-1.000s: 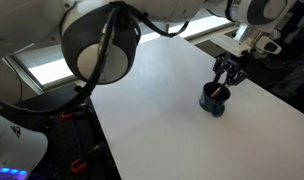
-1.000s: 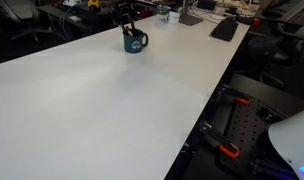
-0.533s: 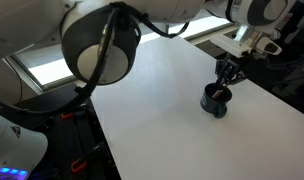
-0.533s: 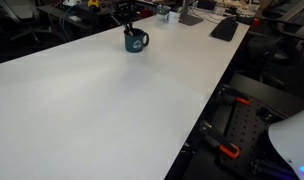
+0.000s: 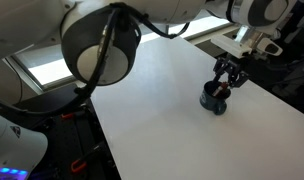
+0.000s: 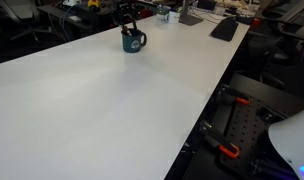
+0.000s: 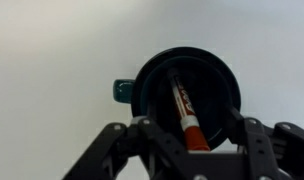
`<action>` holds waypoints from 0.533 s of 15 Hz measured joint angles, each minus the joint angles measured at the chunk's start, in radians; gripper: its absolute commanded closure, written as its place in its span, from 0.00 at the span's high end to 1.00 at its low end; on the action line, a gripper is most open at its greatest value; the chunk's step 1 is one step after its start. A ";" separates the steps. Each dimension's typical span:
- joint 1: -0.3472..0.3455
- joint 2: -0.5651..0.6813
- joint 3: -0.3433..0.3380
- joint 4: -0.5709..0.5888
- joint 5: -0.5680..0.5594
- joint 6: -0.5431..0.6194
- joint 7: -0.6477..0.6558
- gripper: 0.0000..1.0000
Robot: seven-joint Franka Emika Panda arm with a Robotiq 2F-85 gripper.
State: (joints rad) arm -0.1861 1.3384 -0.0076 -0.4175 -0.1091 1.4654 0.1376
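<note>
Dark mug [image 5: 214,100] is being observed upright on the white table [image 5: 157,115], toward one edge. Gripper [image 7: 192,140] is being held just above the mug's mouth, fingers apart, clamped on nothing. Red-and-white marker [image 7: 182,105] is being carried by the mug alone, leaning inside it. Judged: the marker's placing looks done; only lifting the gripper clear seems left.
</note>
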 measured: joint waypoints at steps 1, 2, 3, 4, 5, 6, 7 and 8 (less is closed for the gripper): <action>0.000 0.000 0.000 0.001 0.000 0.000 0.001 1.00; 0.000 0.000 0.000 0.003 0.001 0.000 0.004 1.00; 0.000 -0.001 0.000 0.005 0.002 0.000 0.007 1.00; 0.000 -0.003 0.001 0.006 0.003 0.000 0.009 1.00; 0.000 -0.005 0.002 0.009 0.003 0.000 0.009 1.00; 0.001 -0.007 0.002 0.013 0.004 0.000 0.009 1.00; 0.001 -0.008 0.004 0.015 0.004 0.000 0.010 1.00; 0.002 -0.010 0.006 0.016 0.004 0.000 0.010 1.00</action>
State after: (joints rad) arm -0.1837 1.3289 -0.0016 -0.4020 -0.1047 1.4654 0.1471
